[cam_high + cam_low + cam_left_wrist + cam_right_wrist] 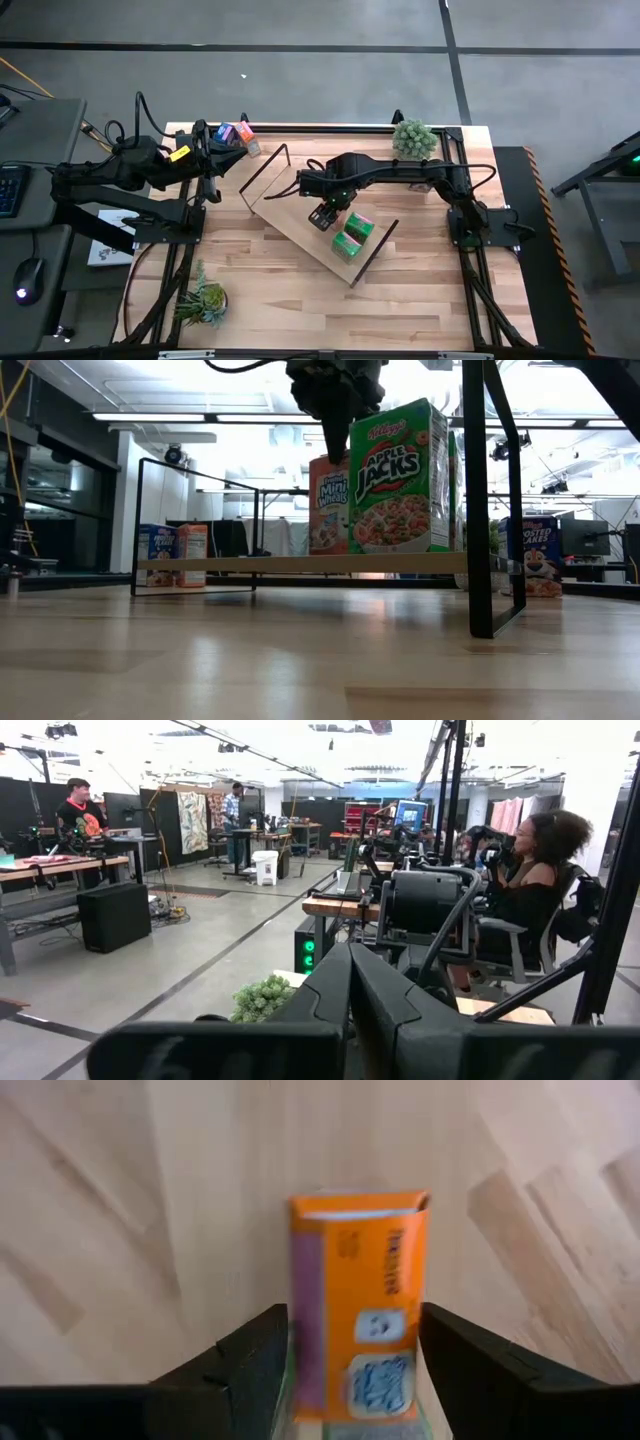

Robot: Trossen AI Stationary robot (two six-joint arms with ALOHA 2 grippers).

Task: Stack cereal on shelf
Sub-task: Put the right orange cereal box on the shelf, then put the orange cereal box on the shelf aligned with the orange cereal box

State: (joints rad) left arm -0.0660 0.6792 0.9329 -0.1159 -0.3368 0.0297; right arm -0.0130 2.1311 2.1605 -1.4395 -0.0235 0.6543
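Observation:
The shelf (285, 212) lies slantwise mid-table; it also shows in the low view (250, 563). Two green cereal boxes (353, 235) stand upright on its right half, and the front one shows in the low view (398, 475). My right gripper (323, 215) reaches down over the board and is shut on an orange cereal box (358, 1300), which stands beside the green ones (328, 510). My left gripper (215, 152) is shut and empty at the far left, next to a blue box (227, 132) and an orange box (245, 132) standing on the table. My right gripper pinches the orange box between its two fingers, one on each of two opposite upright sides (300, 1365). The fingers (255, 1360) come from above, pointing down. The box stands upright with its bottom on or just above the shelf board (328, 552).
A potted plant (414, 138) stands at the far right, another (203, 300) at the near left. A further blue cereal box (540, 557) stands behind the shelf's right wire end (480, 510). Bare board lies left of the held box.

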